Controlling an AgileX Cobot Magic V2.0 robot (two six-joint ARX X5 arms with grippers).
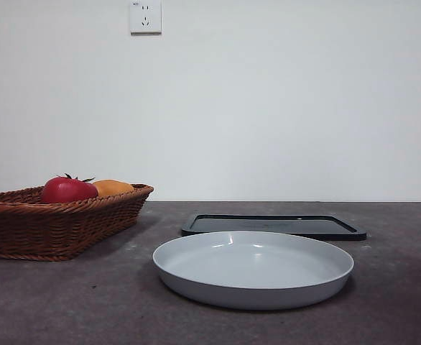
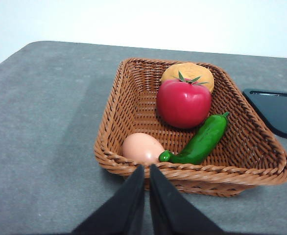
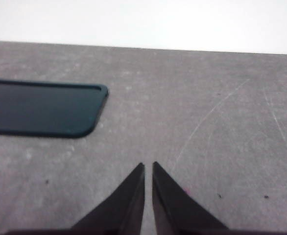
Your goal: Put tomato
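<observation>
In the front view the wicker basket [image 1: 59, 223] ran off the picture's side edge, and its wall hid the lower part of the tomato [image 1: 68, 190] and most of the orange-yellow fruit [image 1: 112, 187]. The black tray [image 3: 40, 107] was cut off in both wrist views.

A wicker basket [image 1: 24, 226] is seen at nine o'clock of the grey plate [image 1: 253, 269]; a black tray [image 1: 274, 225] is set at twelve.

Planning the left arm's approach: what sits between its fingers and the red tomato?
In the left wrist view, the wicker basket's near rim, then a pale egg and green pepper, before the glossy red tomato.
</observation>
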